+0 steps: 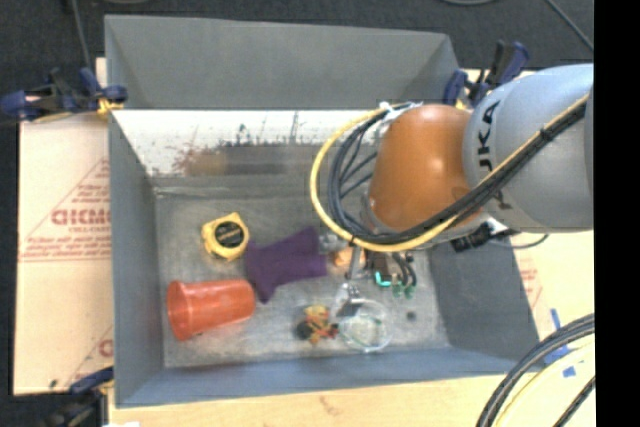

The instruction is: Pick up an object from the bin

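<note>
Toward the near right corner of the bin's floor lies a clear round thing, glassy and hard to make out. The claw hangs low just over its far edge, and whether the two touch I cannot tell. Nor can I tell whether the claw is open or closed, or whether it has hold of anything, since its tip is partly lost among the parts above it. Just to the left of the clear thing sits a small toy in brown, orange and yellow, close to the claw. Farther left and a little toward the back, a purple cloth lies crumpled on the floor, its right end reaching near the claw. Just beside the cloth's left end is a yellow tape measure with a dark round face. Nearer the front, an orange cup lies on its side, close to the cloth's near edge. Above the claw, the wrist wears an orange cover ringed by loops of yellow and black cables. The grey arm reaches in over the right wall of the grey bin.
</note>
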`<state>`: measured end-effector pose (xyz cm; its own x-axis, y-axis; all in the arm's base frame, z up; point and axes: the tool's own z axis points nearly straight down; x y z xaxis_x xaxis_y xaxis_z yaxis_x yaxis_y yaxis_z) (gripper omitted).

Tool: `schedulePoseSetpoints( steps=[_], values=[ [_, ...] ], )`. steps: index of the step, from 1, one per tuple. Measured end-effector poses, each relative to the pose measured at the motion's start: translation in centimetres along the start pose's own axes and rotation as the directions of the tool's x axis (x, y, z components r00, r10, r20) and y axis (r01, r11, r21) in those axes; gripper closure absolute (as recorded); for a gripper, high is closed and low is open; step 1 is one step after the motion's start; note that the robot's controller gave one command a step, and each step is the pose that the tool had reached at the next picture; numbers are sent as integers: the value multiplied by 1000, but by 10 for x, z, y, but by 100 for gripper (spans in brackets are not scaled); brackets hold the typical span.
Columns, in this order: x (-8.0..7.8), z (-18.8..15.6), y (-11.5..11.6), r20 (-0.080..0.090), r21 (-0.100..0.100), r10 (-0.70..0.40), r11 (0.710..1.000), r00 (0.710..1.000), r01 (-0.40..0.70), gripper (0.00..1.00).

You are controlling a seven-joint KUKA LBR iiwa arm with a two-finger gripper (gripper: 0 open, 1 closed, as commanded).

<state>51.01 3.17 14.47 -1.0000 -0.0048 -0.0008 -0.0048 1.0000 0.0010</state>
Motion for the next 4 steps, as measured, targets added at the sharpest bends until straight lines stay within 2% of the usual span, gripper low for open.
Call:
schedulePoseSetpoints(
  steps=[1, 2, 3, 4],
  values=[
    [-1, -1, 0, 2, 0, 1, 1000, 1000, -1, 0],
    [16, 58, 15, 2, 9, -183, 983, 983, 183, 100],
    [16, 58, 15, 2, 8, -182, 983, 983, 182, 100],
    [16, 35, 24, -4, 4, -252, 968, 968, 252, 100]
  ],
)
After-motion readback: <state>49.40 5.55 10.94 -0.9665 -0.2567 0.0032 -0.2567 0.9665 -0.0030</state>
